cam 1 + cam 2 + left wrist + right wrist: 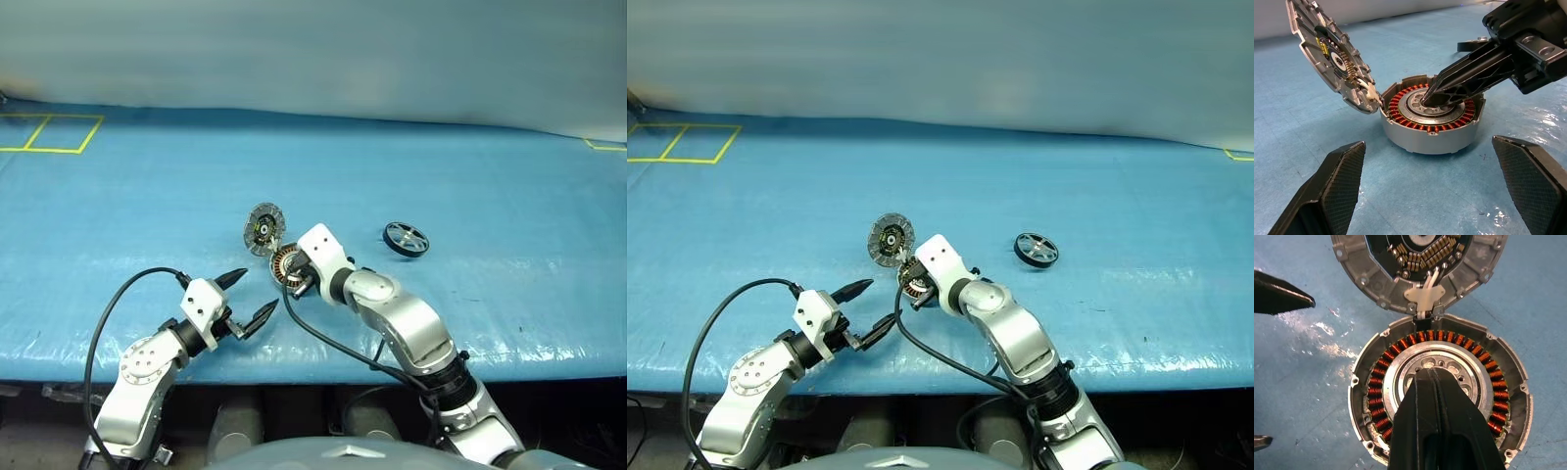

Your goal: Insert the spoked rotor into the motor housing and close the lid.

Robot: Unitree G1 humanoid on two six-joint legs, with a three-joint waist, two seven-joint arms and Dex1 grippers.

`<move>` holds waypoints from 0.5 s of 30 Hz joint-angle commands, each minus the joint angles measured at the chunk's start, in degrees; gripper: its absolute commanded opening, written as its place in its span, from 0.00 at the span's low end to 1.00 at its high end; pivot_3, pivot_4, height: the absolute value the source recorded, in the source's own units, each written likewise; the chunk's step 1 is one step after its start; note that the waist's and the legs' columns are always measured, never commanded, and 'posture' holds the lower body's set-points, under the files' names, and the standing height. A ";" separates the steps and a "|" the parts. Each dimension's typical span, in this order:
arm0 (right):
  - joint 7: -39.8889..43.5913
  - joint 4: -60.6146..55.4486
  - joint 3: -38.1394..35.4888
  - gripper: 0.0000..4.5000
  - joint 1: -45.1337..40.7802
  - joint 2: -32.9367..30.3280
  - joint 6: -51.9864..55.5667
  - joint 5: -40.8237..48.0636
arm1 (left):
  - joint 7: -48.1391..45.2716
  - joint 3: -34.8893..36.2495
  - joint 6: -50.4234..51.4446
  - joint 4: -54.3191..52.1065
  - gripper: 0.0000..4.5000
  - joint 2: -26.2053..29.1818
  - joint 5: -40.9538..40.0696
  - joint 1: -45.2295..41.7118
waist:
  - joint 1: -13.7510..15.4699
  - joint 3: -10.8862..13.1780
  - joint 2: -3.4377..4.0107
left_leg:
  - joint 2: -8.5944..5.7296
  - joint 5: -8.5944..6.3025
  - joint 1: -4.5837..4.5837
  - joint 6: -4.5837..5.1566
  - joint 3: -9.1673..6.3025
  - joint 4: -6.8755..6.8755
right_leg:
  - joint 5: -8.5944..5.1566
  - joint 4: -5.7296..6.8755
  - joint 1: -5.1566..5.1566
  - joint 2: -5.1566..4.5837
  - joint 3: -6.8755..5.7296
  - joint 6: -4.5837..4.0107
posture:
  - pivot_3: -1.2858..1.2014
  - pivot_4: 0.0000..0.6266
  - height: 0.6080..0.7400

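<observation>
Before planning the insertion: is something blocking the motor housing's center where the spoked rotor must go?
Yes. The shut right claw rests its black fingertips on the central bearing of the round silver motor housing. The hinged lid stands open.

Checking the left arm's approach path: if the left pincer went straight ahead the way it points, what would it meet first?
Probably the motor housing, centred ahead of the open left pincer; the shut right pincer already rests in its centre.

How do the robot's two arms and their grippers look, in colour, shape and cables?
Both arms are built from rounded silver-grey segments with black joints and end in a white block at the wrist. A black cable loops outside each arm. The left gripper and the right gripper each have two black fingers, long and tapering to a point, with a fine cross-hatched texture on the pads.
</observation>
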 commanded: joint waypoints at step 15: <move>4.89 4.78 -29.40 0.35 -6.92 -23.70 6.00 6.83 | 0.04 -0.66 -0.06 -0.35 1.00 -0.46 -0.25 -0.46 | 0.25 0.02 0.00 | -0.15 -0.01 0.04 0.01 0.02 -0.07 | -0.02 -0.05 0.01 0.12 0.08 -0.05 | 0.52 0.24 1.00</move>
